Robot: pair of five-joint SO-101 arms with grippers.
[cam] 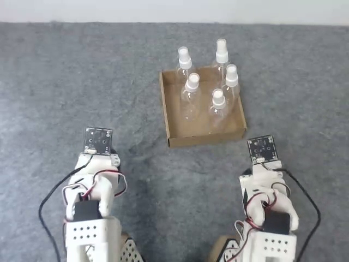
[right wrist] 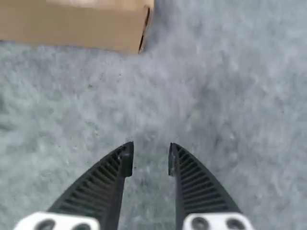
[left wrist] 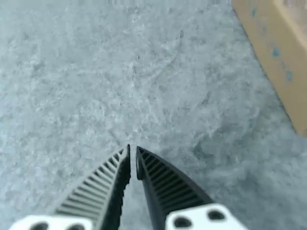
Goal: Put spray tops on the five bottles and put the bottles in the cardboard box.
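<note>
Closest to you are the two sets of fingers over the grey carpet. The left gripper (left wrist: 133, 151) has its jaws pressed all but together, with nothing between them. The right gripper (right wrist: 150, 158) has its jaws a little spread, also empty. From above, you see both arms drawn in at the near edge of the table, the left arm (cam: 92, 202) and the right arm (cam: 267, 202) well apart, and the cardboard box (cam: 204, 139) ahead of them, in the stretch between. From your left jaws the box (left wrist: 273, 52) lies forward and off to the robot's right. From your right jaws the box (right wrist: 72, 28) lies forward and off to the robot's left, its near corner not far ahead. That makes the right arm the nearer one. The five bottles (cam: 191, 106) stand upright with their long axes vertical, each wearing a white spray top (cam: 218, 98). All five look to be inside the box walls, though the two rear ones rise past the far edge, so you cannot be fully sure of their footing. By this reading the task looks finished, and nothing is left on the carpet to fetch. If you need to nudge a rear bottle, reach with the right arm and come down from above onto the upright neck, not in from the side.
</note>
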